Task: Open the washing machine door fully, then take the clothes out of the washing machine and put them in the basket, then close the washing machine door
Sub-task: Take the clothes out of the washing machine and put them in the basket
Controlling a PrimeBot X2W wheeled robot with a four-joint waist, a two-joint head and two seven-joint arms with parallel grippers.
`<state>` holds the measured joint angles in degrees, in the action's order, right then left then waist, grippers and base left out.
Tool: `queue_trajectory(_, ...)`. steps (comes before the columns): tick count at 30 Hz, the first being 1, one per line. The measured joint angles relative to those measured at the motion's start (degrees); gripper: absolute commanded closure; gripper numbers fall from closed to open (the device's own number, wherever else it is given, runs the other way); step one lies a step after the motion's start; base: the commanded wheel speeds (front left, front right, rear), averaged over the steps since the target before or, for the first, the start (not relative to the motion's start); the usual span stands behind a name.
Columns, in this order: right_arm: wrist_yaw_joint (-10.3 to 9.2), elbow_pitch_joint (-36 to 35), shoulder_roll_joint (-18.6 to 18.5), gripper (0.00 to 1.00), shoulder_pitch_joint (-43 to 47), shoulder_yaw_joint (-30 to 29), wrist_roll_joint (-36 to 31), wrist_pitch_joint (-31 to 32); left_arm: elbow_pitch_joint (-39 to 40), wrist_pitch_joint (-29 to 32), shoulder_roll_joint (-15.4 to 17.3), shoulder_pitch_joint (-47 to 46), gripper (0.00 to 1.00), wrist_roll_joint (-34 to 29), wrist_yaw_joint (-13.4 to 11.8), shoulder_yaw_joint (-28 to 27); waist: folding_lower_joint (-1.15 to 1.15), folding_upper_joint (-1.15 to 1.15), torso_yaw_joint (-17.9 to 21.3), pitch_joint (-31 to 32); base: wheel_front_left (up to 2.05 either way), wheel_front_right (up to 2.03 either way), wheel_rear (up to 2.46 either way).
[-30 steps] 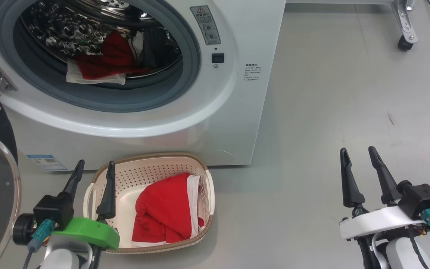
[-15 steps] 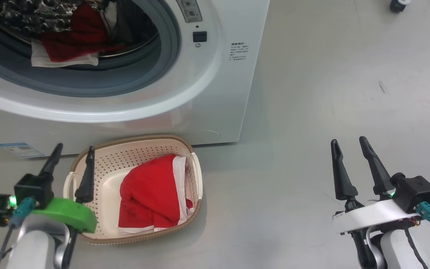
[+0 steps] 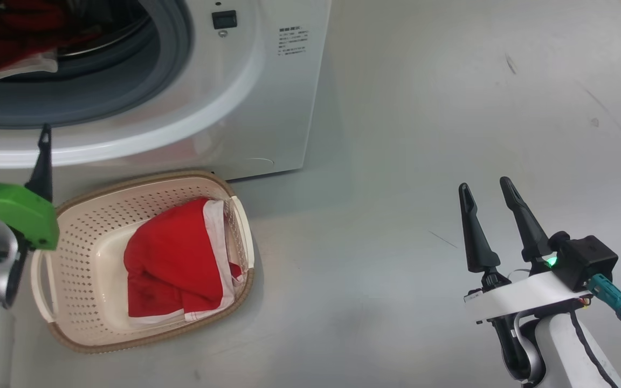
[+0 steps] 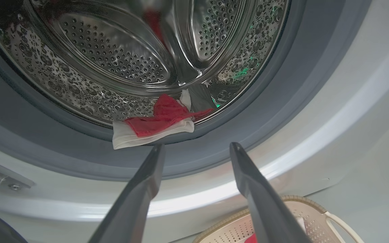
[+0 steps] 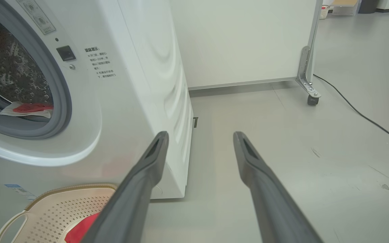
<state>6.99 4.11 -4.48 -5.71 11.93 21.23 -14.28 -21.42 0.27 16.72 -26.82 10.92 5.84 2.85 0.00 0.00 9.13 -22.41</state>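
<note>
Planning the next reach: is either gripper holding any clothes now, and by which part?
Nothing is held. The left gripper is open and empty, aimed at the clothes in the machine; the right gripper is open and empty too.

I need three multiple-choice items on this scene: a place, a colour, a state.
1. Where is the basket?
A) on the floor before the washing machine
B) inside the drum
C) on the machine's top

2. What colour is the garment in the basket?
A) blue
B) red with white trim
C) green

3. How is the left hand?
A) shut on cloth
B) open, empty
C) shut, empty

Answers: 1A, it sits on the floor by the machine's front; 2B, red cloth with a white edge; 3B, its fingers stand apart, nothing between them.
</note>
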Motion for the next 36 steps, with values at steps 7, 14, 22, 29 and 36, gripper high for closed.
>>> queue_trajectory(7, 0.0, 0.3, 0.2, 0.0, -1.4, 0.9, 0.4, 0.0, -2.8, 5.5, 4.0, -7.8, 0.0, -2.6, 0.0, 0.8, 0.0, 0.0, 3.3, -3.1, 0.0, 0.0, 0.0)
queue_trajectory(14, 0.0, 0.9, 0.7, 0.0, -3.1, 2.2, 0.8, 0.0, -6.5, 10.6, 8.0, -13.2, 0.0, -6.2, 0.3, 2.7, 0.0, 0.0, 6.1, -5.8, 0.0, 0.0, 0.0)
queue_trajectory(22, 0.0, 1.3, 1.0, 0.0, -4.1, 2.6, 1.5, 0.0, -10.7, 15.1, 10.0, -18.2, 0.0, -6.4, 0.5, 1.9, 0.0, 0.0, 8.8, -8.4, 0.0, 0.0, 0.0)
queue_trajectory(29, 0.0, 1.2, 1.2, 0.0, -4.9, 2.0, 2.1, 0.0, -13.2, 18.1, 11.8, -22.4, 0.0, -7.1, 0.5, 1.6, 0.0, 0.0, 10.4, -10.8, 0.0, 0.0, 0.0)
queue_trajectory(36, 0.01, 0.9, 1.4, 0.0, -5.7, 1.8, 2.1, 0.0, -14.3, 19.7, 13.3, -26.7, 0.0, -8.4, 0.5, 2.6, 0.0, 0.0, 11.2, -13.1, 0.0, 0.0, 0.0)
